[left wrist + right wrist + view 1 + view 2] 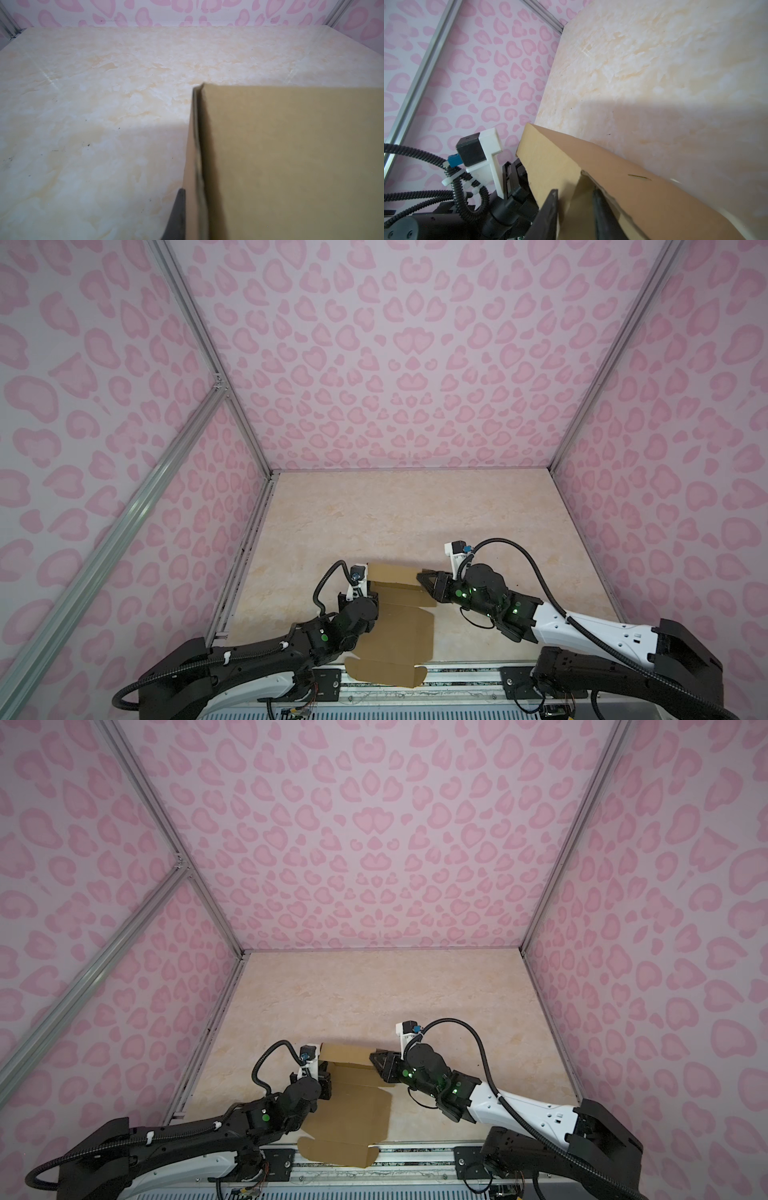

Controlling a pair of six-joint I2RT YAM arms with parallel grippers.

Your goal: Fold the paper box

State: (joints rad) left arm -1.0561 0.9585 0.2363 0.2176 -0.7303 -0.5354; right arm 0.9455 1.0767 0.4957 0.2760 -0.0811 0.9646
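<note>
Brown cardboard is what I see first: the paper box [395, 626] lies near the front edge of the marble table [415, 514], between my two arms, and part of it hangs over the metal rail at the front. Its far end is folded up into a low wall [345, 1053]. My left gripper [371, 593] is squeezed shut on the left end of that wall; in the left wrist view one dark finger [176, 216] presses the cardboard edge. My right gripper [574, 204] is at the right end, with one finger on each side of the raised flap, not yet pinching it. Pink spotted walls [395, 364] stand all around.
</note>
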